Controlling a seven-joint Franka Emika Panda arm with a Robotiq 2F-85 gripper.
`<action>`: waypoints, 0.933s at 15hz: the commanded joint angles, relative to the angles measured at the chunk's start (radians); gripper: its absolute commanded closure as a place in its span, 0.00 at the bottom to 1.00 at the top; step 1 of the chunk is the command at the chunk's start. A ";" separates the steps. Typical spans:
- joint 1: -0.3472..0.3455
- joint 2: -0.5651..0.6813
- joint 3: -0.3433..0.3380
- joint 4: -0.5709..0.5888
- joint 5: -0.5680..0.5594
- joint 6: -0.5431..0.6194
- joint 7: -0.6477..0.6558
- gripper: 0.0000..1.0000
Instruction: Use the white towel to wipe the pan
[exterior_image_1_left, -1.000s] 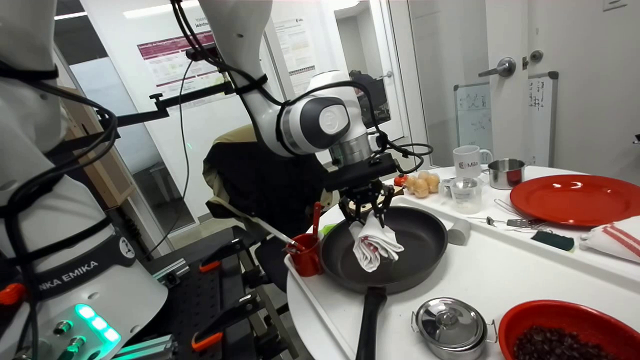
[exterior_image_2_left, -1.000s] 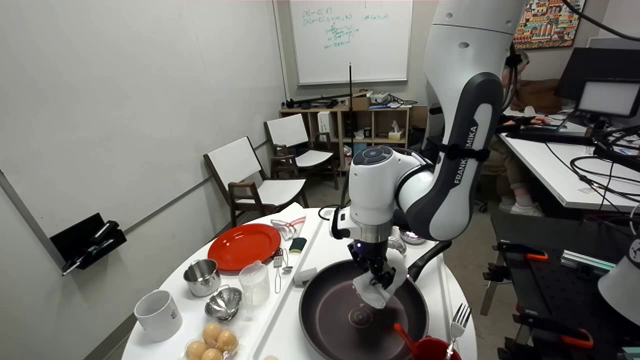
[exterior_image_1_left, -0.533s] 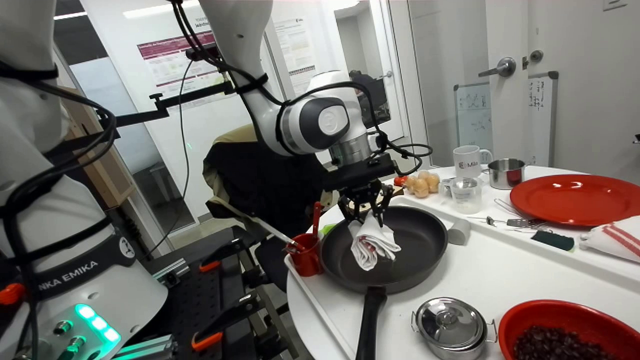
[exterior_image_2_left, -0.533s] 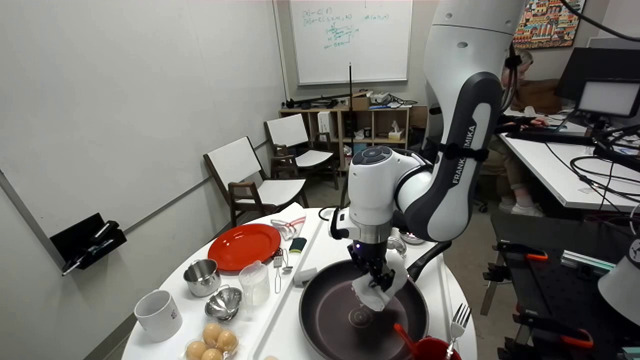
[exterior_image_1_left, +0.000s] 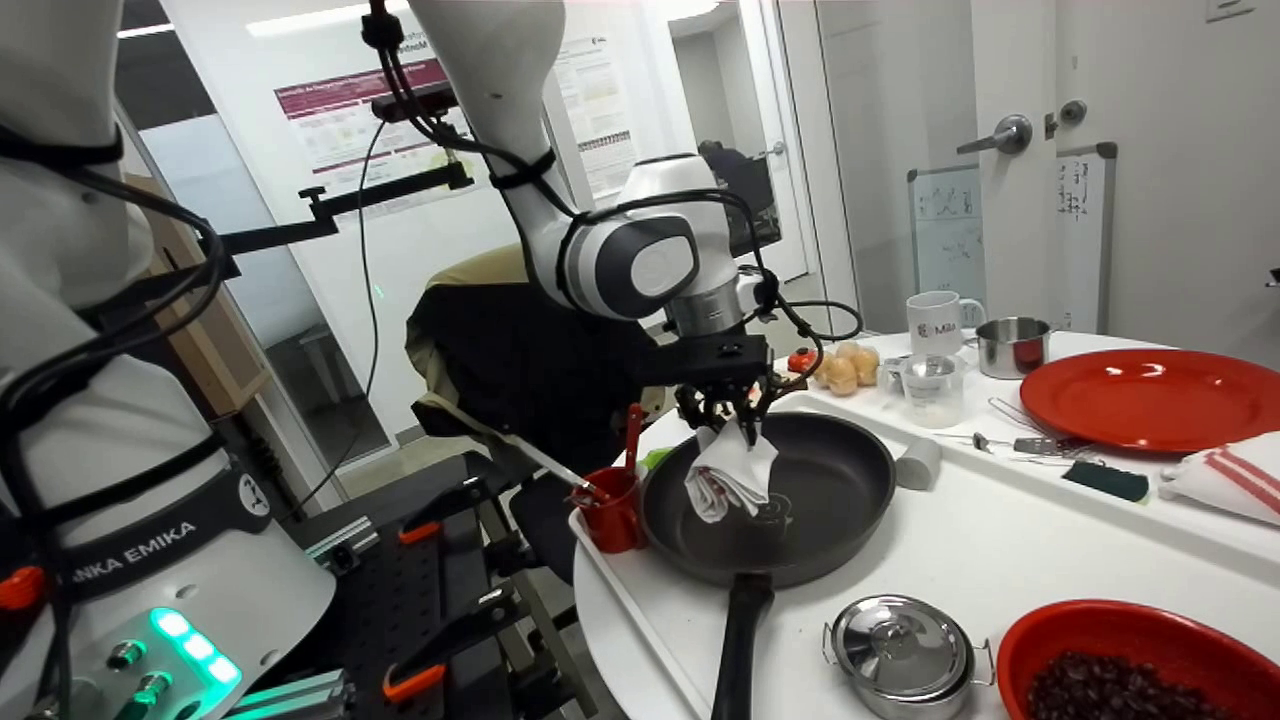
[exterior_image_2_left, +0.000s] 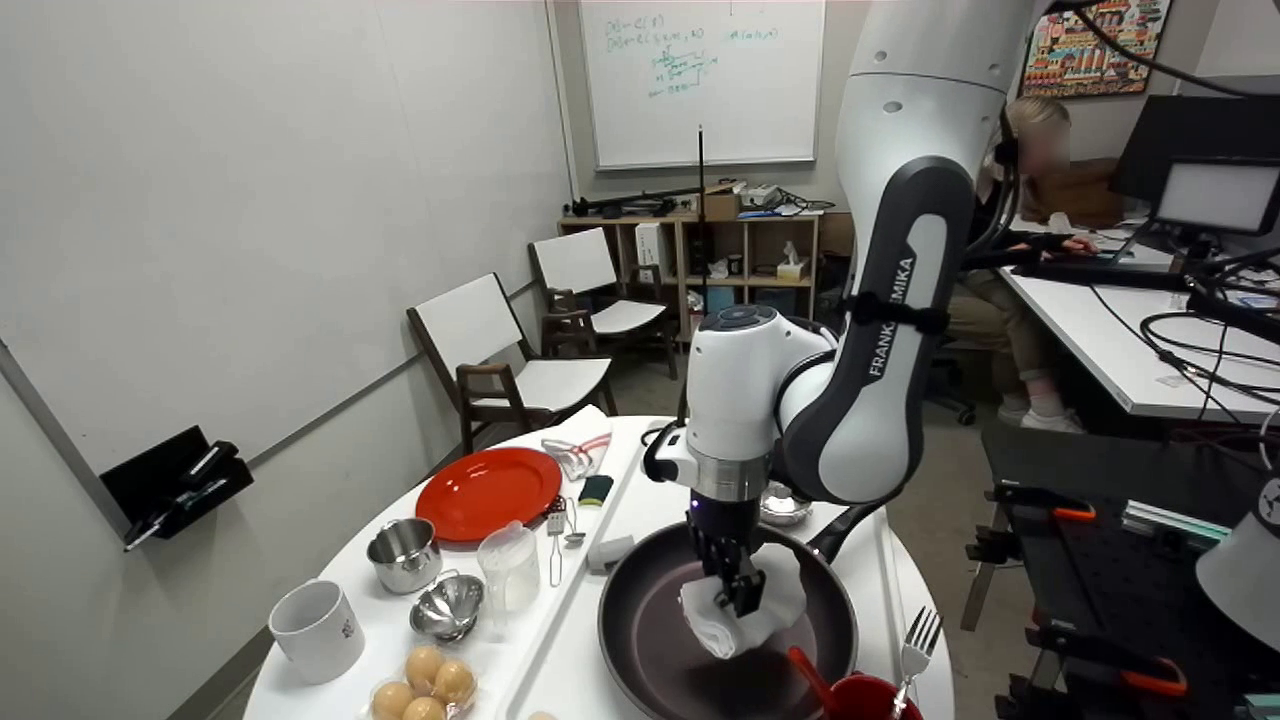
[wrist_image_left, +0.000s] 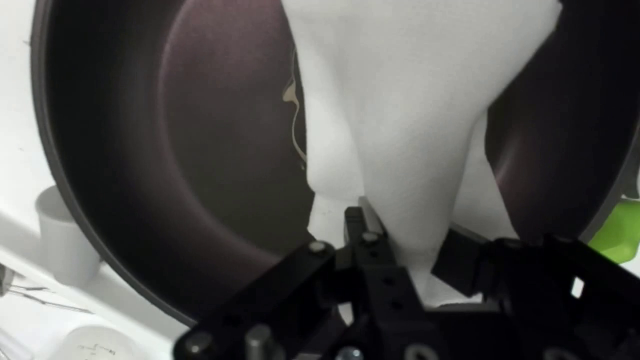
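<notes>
White and rumpled, the towel (wrist_image_left: 395, 110) sits clamped in the gripper (wrist_image_left: 412, 241), its folds hanging inside the pan (exterior_image_1_left: 838, 475). It has just shifted away from the handle (exterior_image_1_left: 741, 640), baring the centre mark (exterior_image_1_left: 775, 510) in an exterior view, so wiping is probably underway with floor left to cover. Counting outward: one pan, one red cup (exterior_image_1_left: 615, 522), at least four egg-like balls (exterior_image_2_left: 426, 664), one red plate (exterior_image_2_left: 488, 494), one striped cloth (exterior_image_1_left: 1225, 480).

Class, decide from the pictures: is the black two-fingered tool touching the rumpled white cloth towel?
Touching: the wrist view shows the tool pinching the bunched towel between its jaws.
</notes>
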 joint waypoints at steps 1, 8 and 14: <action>0.028 0.065 -0.051 0.035 0.011 0.078 0.091 0.96; 0.089 0.216 -0.152 0.105 0.023 0.141 0.229 0.96; 0.132 0.269 -0.201 0.142 0.036 0.184 0.303 0.96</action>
